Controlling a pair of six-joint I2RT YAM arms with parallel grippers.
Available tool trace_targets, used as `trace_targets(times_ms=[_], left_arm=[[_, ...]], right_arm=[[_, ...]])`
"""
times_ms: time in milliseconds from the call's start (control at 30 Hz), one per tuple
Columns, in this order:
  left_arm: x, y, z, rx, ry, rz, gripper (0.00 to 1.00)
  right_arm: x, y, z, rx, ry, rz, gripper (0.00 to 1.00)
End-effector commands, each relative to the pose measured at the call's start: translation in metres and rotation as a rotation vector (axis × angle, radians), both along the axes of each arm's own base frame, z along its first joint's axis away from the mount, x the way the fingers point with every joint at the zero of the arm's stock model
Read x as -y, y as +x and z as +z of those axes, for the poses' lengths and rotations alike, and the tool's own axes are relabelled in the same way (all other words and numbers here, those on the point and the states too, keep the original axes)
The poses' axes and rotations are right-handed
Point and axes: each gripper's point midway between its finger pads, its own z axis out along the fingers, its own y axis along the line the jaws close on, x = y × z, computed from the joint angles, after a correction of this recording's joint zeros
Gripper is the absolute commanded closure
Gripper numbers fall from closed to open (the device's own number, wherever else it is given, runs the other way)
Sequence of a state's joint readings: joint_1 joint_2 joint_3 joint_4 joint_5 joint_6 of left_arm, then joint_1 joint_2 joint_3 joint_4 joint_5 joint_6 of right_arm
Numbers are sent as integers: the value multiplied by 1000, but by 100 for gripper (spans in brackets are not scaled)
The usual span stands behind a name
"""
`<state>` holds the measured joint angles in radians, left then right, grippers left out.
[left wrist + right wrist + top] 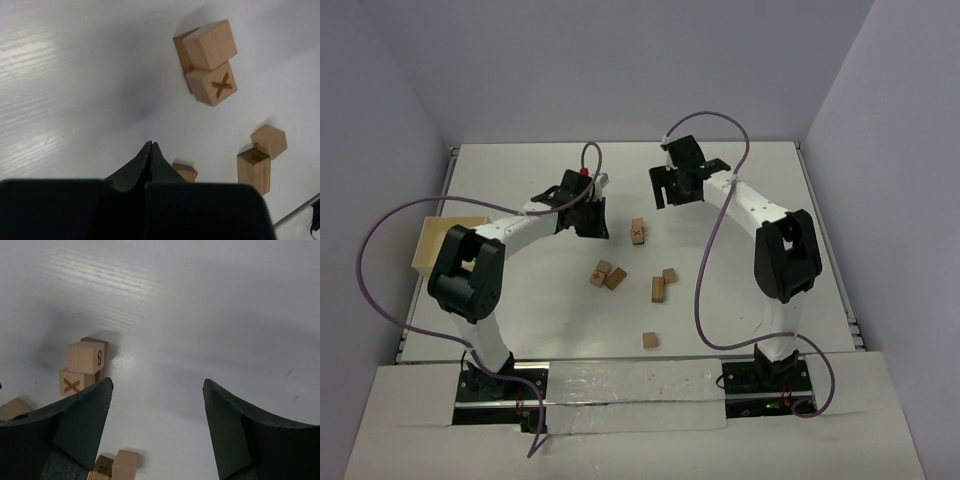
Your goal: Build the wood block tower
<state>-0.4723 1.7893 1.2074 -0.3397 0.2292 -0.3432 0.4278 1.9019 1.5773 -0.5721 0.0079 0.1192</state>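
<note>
Your left fingers (142, 162) were pressed together on nothing, hanging over the bare bench (520, 170) just left of the tower (638, 231) (only two blocks high, the 8 cube and the X cube side by side on top of a third block). Your right fingers (82, 415) stood apart and empty, beyond the tower. The other wood blocks (607, 275) lay loose nearer the arm bases, and the tray (432, 245) sat at the bench's left edge.
</note>
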Motion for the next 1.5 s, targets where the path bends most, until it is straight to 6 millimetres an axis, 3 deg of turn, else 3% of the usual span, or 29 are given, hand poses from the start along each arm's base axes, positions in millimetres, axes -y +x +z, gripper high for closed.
trace_targets(times_ms=[0,233,633,1467], left_arm=[[21,19,-3,-25,-14,82,100],[29,13,-40,-139,-6,92,100],[35,2,-64,-219,2,81,95],[48,14,-72,-230,41,111,87]], right_arm=[[-8,14,-24,-11,17,-60,21],[-13,9,-54,-87,17,-67,23],[-31,-3,-81,-149,5,-53,23],[-31,-12,-99,-194,-5,-66,23]])
